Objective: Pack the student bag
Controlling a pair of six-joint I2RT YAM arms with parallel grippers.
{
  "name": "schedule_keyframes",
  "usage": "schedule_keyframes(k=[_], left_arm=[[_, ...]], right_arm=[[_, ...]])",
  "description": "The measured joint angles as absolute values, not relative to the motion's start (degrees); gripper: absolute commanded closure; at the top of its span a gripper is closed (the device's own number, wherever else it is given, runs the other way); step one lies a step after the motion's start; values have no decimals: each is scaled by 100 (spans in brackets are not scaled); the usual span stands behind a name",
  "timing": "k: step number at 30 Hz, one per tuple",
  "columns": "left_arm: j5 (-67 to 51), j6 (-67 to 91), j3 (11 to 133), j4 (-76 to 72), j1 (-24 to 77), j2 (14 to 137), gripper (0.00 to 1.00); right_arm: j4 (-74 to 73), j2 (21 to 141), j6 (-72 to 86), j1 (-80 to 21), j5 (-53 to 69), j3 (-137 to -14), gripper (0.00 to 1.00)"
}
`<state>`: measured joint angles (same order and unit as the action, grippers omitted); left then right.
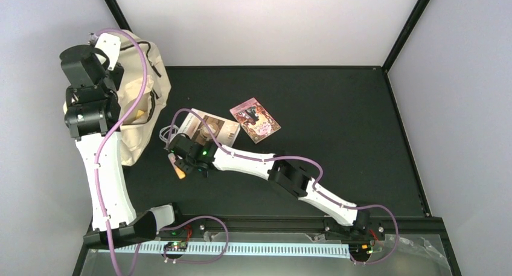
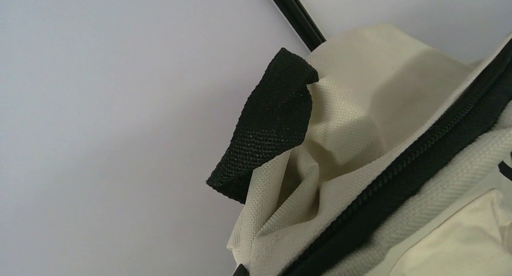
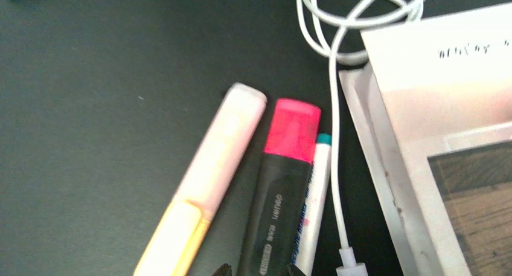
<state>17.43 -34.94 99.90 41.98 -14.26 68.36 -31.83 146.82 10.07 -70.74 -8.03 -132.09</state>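
The right gripper (image 3: 258, 270) is straddling one black highlighter (image 3: 275, 197) with narrow jaws; whether it is actually gripping cannot be told. Lying alongside are one pastel highlighter (image 3: 205, 185), one white pen (image 3: 314, 197), one white cable (image 3: 336, 64), one white booklet (image 1: 211, 126) and one pink booklet (image 1: 255, 119). The left gripper (image 1: 107, 45) is sitting closed at the top of the single student bag (image 1: 158, 67). The bag, cream fabric with a dark zipper and black strap, is standing in the overhead frame's upper left.

The left pincer (image 1: 104, 46) is raised and closed, the right pincer (image 3: 258, 271) low.

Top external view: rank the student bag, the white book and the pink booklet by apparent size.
1. student bag, clearly largest.
2-3. white book and pink booklet look alike; the right arm covers part of the book.
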Motion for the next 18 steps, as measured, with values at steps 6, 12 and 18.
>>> schedule_keyframes(k=[6,12,18], left_arm=[[1553,-3426,9889,4248,-1426,6831,98],[1431,-3378,9889,4289,-1426,6831,98],[1332,-3367,9887,4333,-1426,6831,98]], right_arm=[[-3297,14886,1031,-7059,-941,-13207,80],[-3326,14894,1015,-7074,-1057,-13207,82],[-3339,14859,950,-7054,-1142,-13141,78]])
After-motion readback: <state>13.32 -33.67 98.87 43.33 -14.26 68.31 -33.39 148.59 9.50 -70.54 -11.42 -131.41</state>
